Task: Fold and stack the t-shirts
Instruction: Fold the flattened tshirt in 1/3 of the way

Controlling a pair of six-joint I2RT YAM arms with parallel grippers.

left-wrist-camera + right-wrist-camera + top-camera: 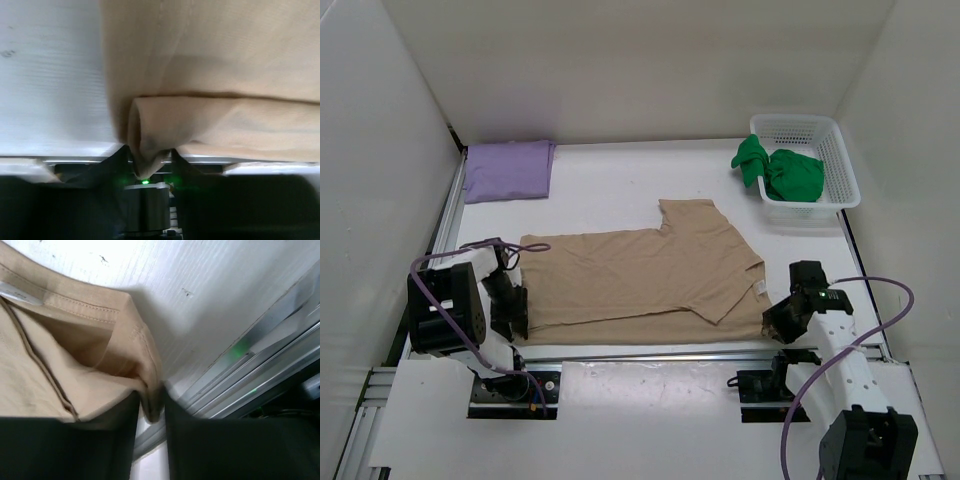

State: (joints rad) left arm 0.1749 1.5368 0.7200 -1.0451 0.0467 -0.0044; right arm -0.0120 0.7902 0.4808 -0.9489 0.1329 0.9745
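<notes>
The tan t-shirt [640, 275] lies spread in the middle of the table, folded lengthwise, one sleeve pointing to the far side. My left gripper [512, 312] is opening at its near left corner; the cloth [147, 155] bunches between the jaws. My right gripper [780, 322] is opening at its near right corner, the hem [150, 390] still between the jaws. The lavender t-shirt [508, 170] lies folded at the far left. The green t-shirt [782, 170] is crumpled in the white mesh basket [840, 170] at the far right, part of it hanging over the rim.
Metal rails [650, 352] run along the table's near edge, just behind both grippers. White walls close in the table on the left, right and far sides.
</notes>
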